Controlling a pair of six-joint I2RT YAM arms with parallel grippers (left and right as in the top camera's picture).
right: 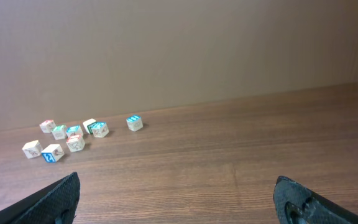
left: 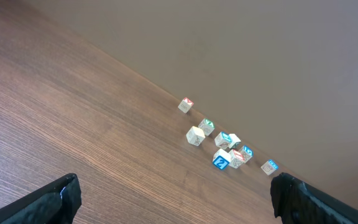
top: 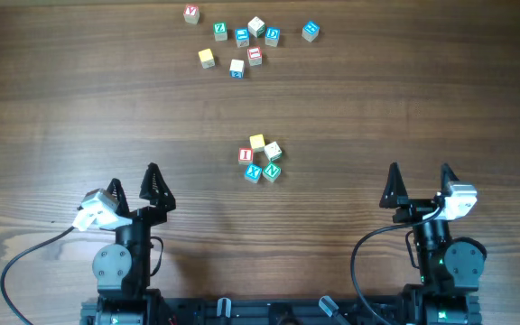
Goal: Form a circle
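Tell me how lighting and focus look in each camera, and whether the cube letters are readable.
Overhead: even light, no glare; the ring of cubes is sharp, I, X and N readable. Left wrist: the scattered cubes are small and soft, letters barely readable; the left end effector's fingers are dark blurs in the corners. Right wrist: the same, the right end effector's fingers dark and blurred.

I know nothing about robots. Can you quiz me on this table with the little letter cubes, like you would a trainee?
1. True or false: the left gripper and right gripper both stand open, holding nothing.
2. How many cubes make up the tight ring?
3. Where is the loose scatter of cubes? A) between the grippers; B) beyond the ring, farther from the grippers; C) inside the ring.
Key: 1 true; 2 five; 3 B.
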